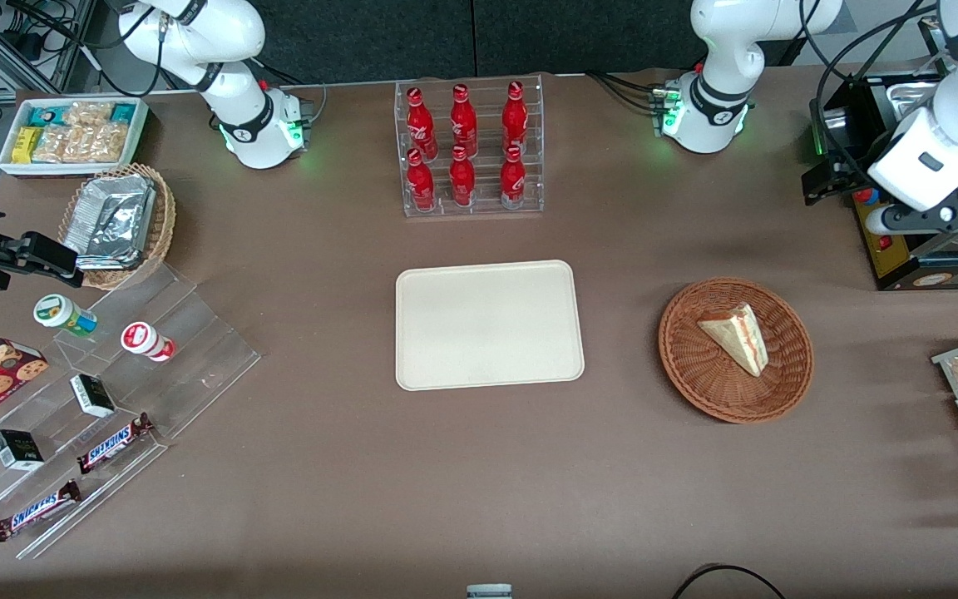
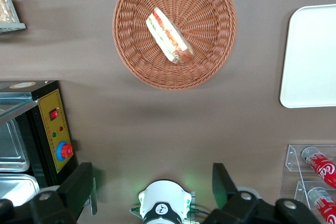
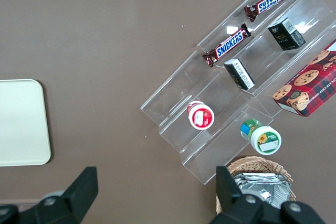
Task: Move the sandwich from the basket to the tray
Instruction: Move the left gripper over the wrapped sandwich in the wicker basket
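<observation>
While in basket [image 1: 699, 378], sandwich [image 1: 737, 337]; gripper [image 2: 152, 187] fingers apart.

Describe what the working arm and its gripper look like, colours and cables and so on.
The left arm is glossy white with rounded shells, black joint bands and black cables; its base glows green. The gripper, open, is black with two flat fingers, high over the table's working-arm end, farther from the front camera than the basket.

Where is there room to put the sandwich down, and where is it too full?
The tray is bare all over. Open table lies between it and the basket holding the sandwich, and between the tray and the bottle rack. The clear snack steps are crowded. The gripper hangs open, high above the table near the basket.
</observation>
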`<state>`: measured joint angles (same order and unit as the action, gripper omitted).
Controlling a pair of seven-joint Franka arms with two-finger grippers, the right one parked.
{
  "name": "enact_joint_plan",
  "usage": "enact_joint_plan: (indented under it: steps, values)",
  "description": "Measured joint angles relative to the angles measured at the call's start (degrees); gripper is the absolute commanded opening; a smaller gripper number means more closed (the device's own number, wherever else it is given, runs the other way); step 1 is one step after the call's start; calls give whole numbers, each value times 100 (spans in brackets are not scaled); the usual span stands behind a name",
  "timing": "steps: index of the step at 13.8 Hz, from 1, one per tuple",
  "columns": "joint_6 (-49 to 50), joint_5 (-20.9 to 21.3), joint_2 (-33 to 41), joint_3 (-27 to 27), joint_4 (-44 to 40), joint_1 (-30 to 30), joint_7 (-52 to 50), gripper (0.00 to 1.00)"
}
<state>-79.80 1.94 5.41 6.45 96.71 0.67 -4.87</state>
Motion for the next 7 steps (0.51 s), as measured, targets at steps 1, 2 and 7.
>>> enact_joint_plan:
  steps: [1, 2, 7]
  values:
    - [-7, 0, 8, 1, -8, -1, 0, 100]
    - [-29, 0, 9, 1, -9, -1, 0, 100]
    - [-790, 4, -38, -19, 713, 47, 0, 100]
